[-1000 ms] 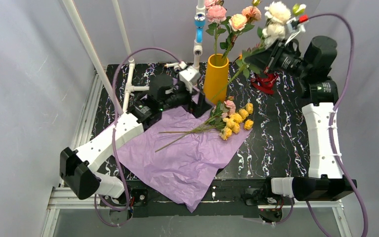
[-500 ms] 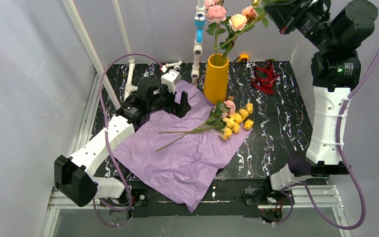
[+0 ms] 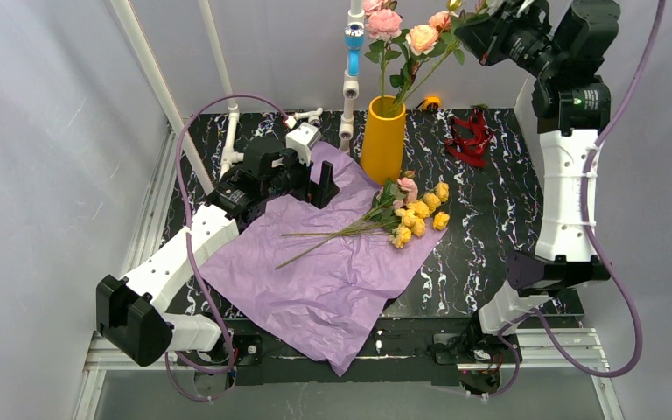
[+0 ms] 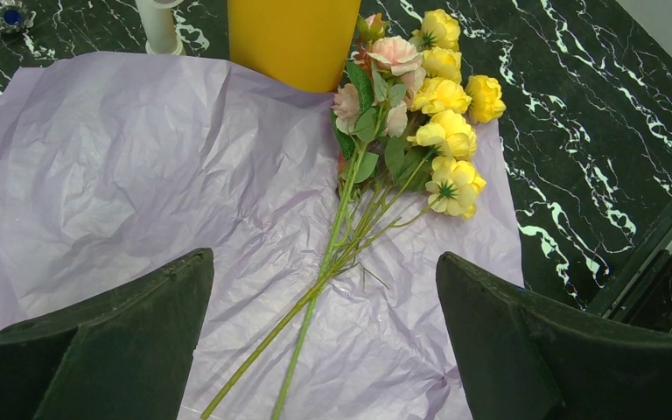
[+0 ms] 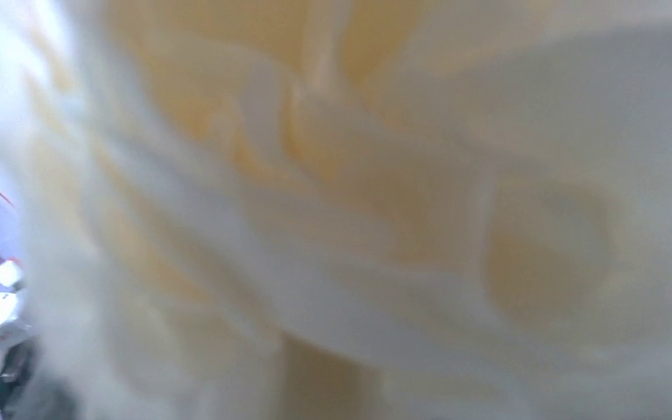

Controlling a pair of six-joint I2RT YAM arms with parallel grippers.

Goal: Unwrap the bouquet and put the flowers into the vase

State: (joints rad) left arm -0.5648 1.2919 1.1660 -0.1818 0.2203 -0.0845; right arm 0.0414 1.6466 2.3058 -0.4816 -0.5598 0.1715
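Well above crinkled lilac paper sheet point(image 3: 332, 280) on black marbled bench point(image 3: 490, 210): left claw point(image 4: 322, 262), spread wide, gripping nothing, with loose pink and yellow artificial roses point(image 4: 420, 96) lying just ahead. Raised high at far right: right claw point(image 3: 483, 24), clamped on stem of cream artificial rose point(image 5: 332, 210), stem slanting down to mouth of mustard-yellow cylinder vase point(image 3: 383, 140).

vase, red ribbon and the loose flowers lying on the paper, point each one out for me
vase point(image 3: 383, 144): top external view, middle of its yellow wall.
red ribbon point(image 3: 468, 140): top external view, centre of the crumpled heap.
loose flowers point(image 4: 444, 136): left wrist view, a yellow bloom in the cluster.
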